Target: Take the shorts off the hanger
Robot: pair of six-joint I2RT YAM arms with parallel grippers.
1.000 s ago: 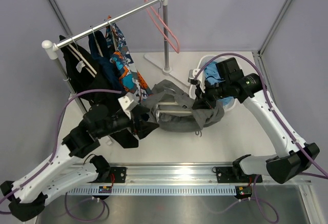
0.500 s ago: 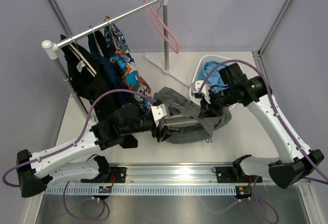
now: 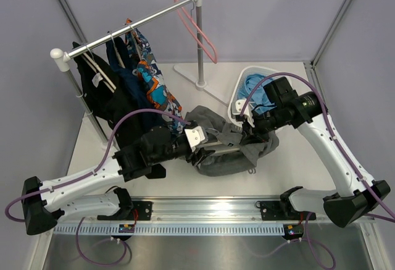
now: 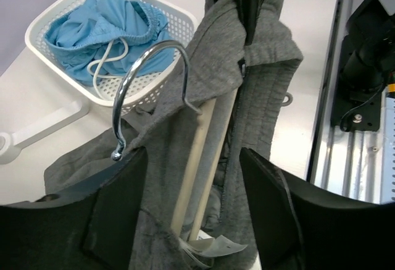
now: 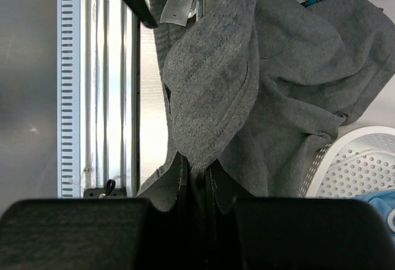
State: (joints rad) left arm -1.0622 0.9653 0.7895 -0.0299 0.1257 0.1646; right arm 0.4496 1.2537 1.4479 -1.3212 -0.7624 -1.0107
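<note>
Overhead looks down; close wrist views share grey shorts (image 4: 262, 60).

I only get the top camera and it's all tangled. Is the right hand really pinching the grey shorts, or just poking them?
Observer: Pinching. The right wrist view shows the right gripper shut on a fold of the grey shorts.
Operator: Is the hanger inside the shorts?
Observer: Yes. In the left wrist view its metal hook sticks out of the grey cloth, and its pale wooden bars run down inside it.
Operator: What's the left hand doing?
Observer: The left gripper is open, with its fingers either side of the bars.
</note>
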